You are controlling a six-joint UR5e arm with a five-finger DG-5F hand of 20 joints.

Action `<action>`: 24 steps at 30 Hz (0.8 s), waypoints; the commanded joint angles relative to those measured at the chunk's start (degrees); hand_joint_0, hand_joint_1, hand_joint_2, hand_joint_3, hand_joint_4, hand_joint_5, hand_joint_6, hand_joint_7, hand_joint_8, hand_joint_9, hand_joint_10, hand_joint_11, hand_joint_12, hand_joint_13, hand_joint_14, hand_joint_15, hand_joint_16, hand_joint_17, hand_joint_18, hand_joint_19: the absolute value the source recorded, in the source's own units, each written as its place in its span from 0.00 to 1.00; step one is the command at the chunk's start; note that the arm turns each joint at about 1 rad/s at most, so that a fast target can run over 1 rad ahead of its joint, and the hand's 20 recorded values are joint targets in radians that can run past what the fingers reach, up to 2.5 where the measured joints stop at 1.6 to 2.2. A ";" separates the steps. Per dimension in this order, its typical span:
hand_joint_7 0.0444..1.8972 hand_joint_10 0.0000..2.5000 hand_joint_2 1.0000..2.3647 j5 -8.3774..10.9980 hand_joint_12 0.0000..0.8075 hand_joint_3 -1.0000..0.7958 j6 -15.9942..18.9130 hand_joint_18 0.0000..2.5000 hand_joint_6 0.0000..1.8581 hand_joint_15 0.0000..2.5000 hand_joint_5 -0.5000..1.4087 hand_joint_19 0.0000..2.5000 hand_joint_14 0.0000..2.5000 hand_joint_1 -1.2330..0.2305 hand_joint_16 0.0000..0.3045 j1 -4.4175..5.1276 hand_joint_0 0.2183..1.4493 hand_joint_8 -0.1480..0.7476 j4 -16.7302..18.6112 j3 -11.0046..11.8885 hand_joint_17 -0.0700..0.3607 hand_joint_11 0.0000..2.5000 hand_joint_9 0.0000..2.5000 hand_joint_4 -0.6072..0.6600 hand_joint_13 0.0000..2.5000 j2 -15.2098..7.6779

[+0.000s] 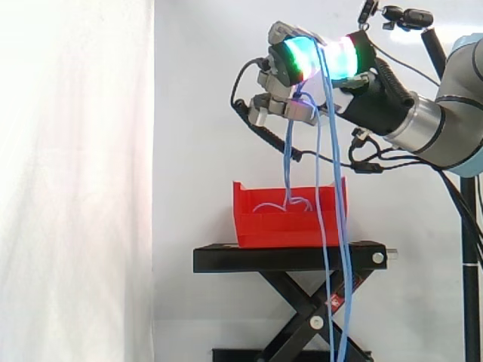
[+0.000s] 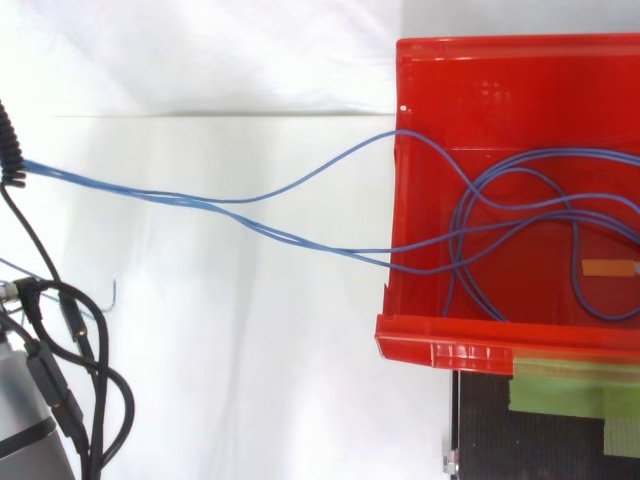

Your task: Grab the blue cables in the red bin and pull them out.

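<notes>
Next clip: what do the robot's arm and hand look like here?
The hand is grey metal segments with thick pads glowing green and cyan, on a black wrist. The arm is a rounded grey tube with a silver ring and pale blue cap.

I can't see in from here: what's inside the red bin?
Loops of blue cables lie on the red bin's floor, a small orange tag among them. Strands rise over its wall to the hand. Its right part runs out of view.
</notes>
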 commanded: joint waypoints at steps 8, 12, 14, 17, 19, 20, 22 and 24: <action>0.19 0.01 0.00 0.31 0.36 0.00 0.19 0.31 0.76 0.60 0.50 0.31 0.01 0.22 0.15 0.06 0.59 0.40 0.03 -0.04 0.41 0.46 0.42 0.43 0.51 0.01; 0.20 0.01 0.00 0.93 0.36 0.00 0.89 0.32 0.76 0.60 0.50 0.31 0.01 0.22 0.15 -0.02 0.59 0.40 -1.03 -0.04 0.41 0.46 0.42 0.43 0.51 0.01; 0.19 0.01 0.00 1.54 0.36 0.00 1.77 0.32 0.76 0.60 0.50 0.31 0.01 0.22 0.15 -0.02 0.59 0.40 -2.79 0.05 0.41 0.46 0.42 0.43 0.51 0.01; 0.20 0.01 0.00 3.65 0.36 0.00 4.05 0.31 0.76 0.60 0.50 0.31 0.01 0.22 0.15 0.24 0.59 0.40 -5.78 -0.04 0.41 0.46 0.42 0.43 0.51 0.45; 0.20 0.01 0.00 4.80 0.36 0.00 5.11 0.31 0.76 0.60 0.50 0.31 0.01 0.22 0.15 0.33 0.59 0.40 -7.27 -0.04 0.41 0.46 0.42 0.43 0.51 0.45; 0.20 0.01 0.00 5.06 0.36 0.00 5.37 0.31 0.76 0.60 0.50 0.31 0.01 0.22 0.15 0.42 0.59 0.40 -7.71 -0.04 0.41 0.46 0.42 0.43 0.51 0.45; 0.20 0.01 0.00 5.94 0.37 0.00 6.43 0.31 0.76 0.60 0.50 0.31 0.01 0.22 0.15 0.59 0.59 0.40 -9.64 -0.04 0.41 0.46 0.42 0.43 0.51 0.45; 0.20 0.01 0.00 7.17 0.36 0.00 8.27 0.31 0.76 0.59 0.50 0.31 0.01 0.22 0.15 0.77 0.59 0.40 -12.02 -0.04 0.41 0.46 0.42 0.43 0.51 0.45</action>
